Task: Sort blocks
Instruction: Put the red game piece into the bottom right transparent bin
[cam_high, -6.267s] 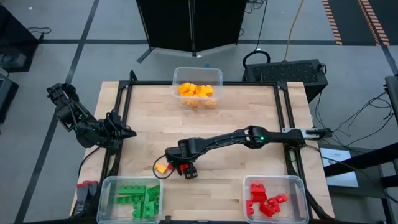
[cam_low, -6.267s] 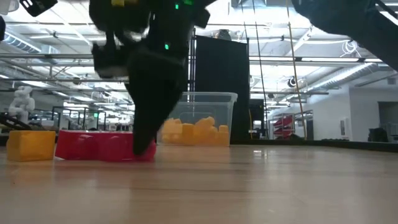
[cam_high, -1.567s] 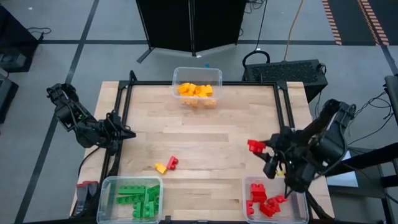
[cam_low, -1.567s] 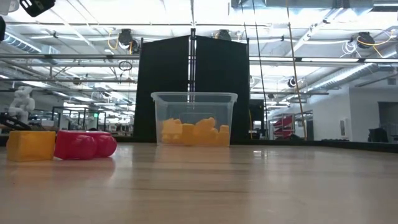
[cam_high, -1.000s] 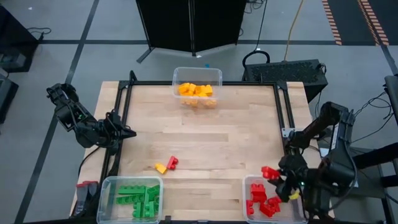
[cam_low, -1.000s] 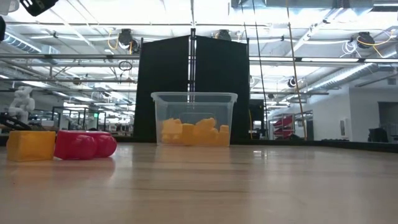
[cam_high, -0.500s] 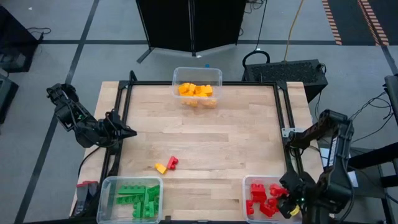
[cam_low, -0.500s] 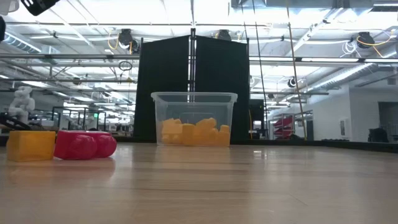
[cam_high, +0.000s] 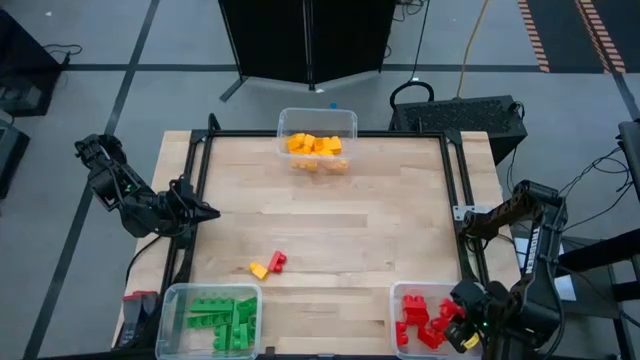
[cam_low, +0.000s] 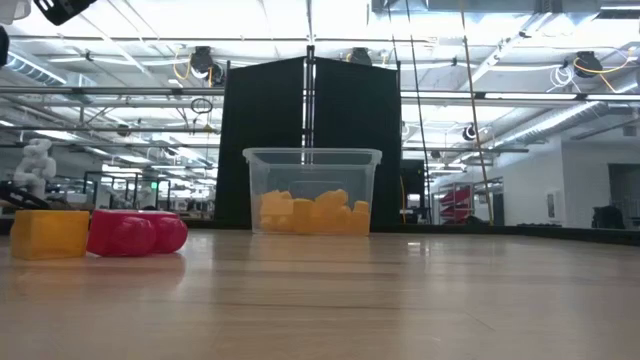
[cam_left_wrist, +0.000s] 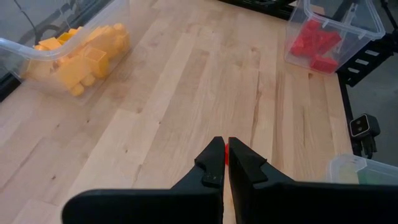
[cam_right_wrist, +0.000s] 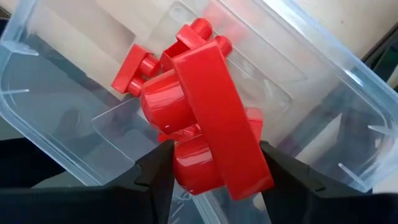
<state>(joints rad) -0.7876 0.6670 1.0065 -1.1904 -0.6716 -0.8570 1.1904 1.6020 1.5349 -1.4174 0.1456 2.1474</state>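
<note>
My right gripper (cam_high: 462, 325) hangs over the clear bin of red blocks (cam_high: 408, 292) at the table's near right corner, shut on a red block (cam_right_wrist: 208, 118). Other red blocks (cam_right_wrist: 134, 68) lie in the bin under it. My left gripper (cam_high: 205, 212) waits shut at the table's left edge and holds nothing. One yellow block (cam_high: 259, 270) and one small red block (cam_high: 277, 262) lie flat on the wood side by side, left of the middle; the low view shows them as the yellow block (cam_low: 48, 234) and the red block (cam_low: 135, 232). My right gripper pinches the red block's two opposite sides (cam_right_wrist: 186, 168) between its two fingers (cam_right_wrist: 155, 177). The fingers point down from above. The block sits tilted in the hold, its studs (cam_right_wrist: 200, 28) pointing sideways, toward the left finger, over the inside of the red bin.
A clear bin of yellow blocks (cam_high: 317, 135) stands at the far edge's middle and shows in the low view as the yellow bin (cam_low: 312, 190). A bin of green blocks (cam_high: 210, 318) stands at the near left corner. The black frame rail (cam_high: 468, 240) runs along the table's right side.
My right gripper has carried the red block toward the table's near edge and up, coming over the red bin, and its wrist has turned to point down. The two blocks on the wood have stayed in place.
</note>
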